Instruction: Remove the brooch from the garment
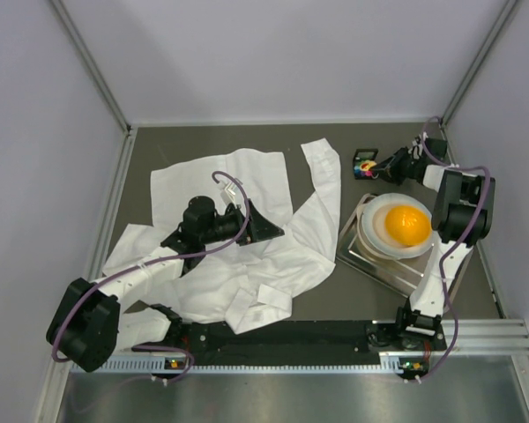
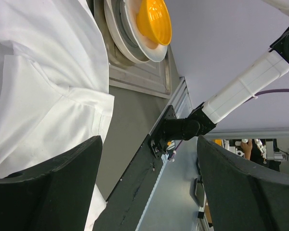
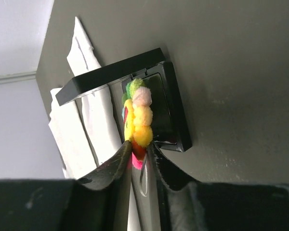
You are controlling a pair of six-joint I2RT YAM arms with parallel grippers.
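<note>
Grey table holding white garment, frame left. Right gripper pinching brooch at black box, upper right. Left gripper hanging spread wide.

black-jointed white arms with purple cables.
</note>
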